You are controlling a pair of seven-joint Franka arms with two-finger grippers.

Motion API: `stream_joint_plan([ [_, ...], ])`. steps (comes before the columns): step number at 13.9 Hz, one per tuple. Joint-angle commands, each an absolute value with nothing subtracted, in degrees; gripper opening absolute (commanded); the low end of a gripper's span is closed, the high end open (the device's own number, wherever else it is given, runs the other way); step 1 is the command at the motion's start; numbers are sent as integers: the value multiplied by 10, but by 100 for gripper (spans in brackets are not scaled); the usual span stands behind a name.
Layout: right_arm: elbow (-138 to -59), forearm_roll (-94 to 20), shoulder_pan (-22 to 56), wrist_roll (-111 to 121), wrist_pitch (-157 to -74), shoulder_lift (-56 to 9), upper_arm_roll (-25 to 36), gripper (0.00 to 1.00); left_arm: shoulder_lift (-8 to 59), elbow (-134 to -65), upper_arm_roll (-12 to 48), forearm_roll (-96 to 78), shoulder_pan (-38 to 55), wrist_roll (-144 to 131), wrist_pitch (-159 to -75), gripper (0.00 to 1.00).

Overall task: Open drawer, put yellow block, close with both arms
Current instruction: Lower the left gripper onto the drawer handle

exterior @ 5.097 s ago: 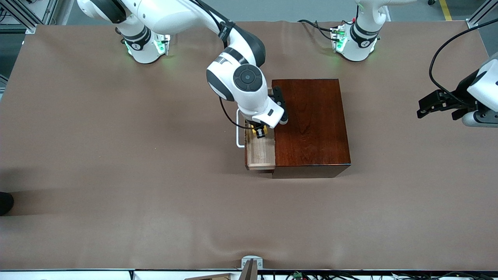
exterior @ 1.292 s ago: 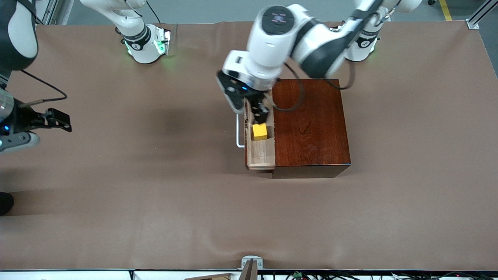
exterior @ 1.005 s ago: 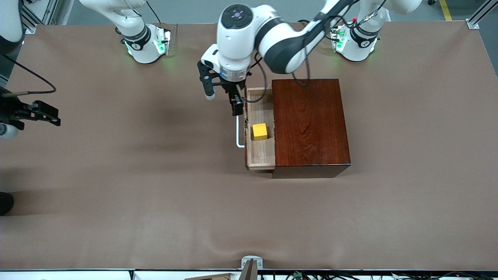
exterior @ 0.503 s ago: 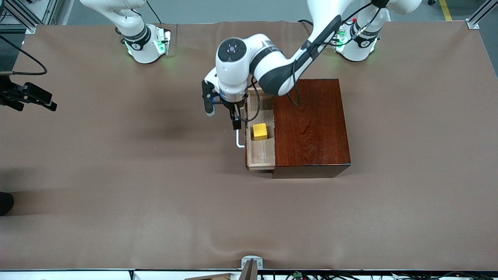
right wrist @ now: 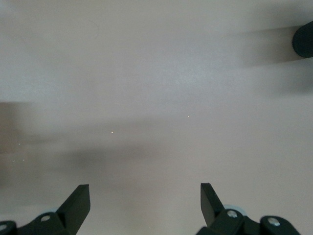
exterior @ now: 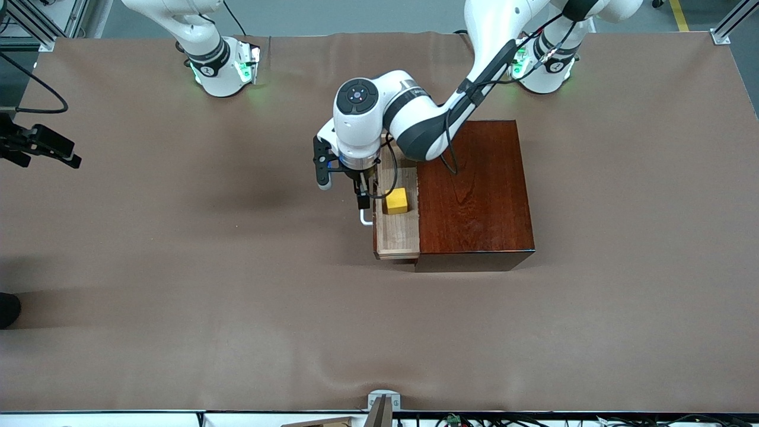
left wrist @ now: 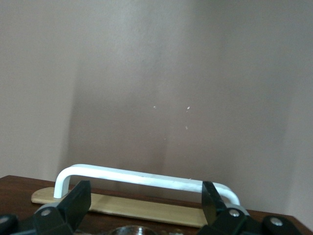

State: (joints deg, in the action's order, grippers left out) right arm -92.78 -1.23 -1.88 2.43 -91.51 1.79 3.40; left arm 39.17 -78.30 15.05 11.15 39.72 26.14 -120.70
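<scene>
Your yellow block (exterior: 395, 201) sits in the pulled-out drawer (exterior: 396, 234) of the dark wooden box (exterior: 474, 190), near the middle of the surface (exterior: 178, 267). The left end effector (exterior: 343, 185) hangs spread wide over the drawer's white handle (left wrist: 142, 177), fingers (left wrist: 78, 201) apart along the bar's length, gripping nothing. Your right end effector (exterior: 44, 148) waits over the surface's edge at the right arm's end, wide open and empty.

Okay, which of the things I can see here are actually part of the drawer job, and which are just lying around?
Part of the job:
- drawer, pulled open, with its white handle
- yellow block, in the drawer
- wooden box
- left gripper, open, over the handle
- right gripper, open, waiting at the right arm's end

Just lying about:
- brown table cover
</scene>
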Motion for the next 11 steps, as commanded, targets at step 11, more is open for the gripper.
stream_joint_plan([
  [11,-925,-13,-21,16,-893,31,29,100,396,-773,145,157,381,279,-1161,100],
])
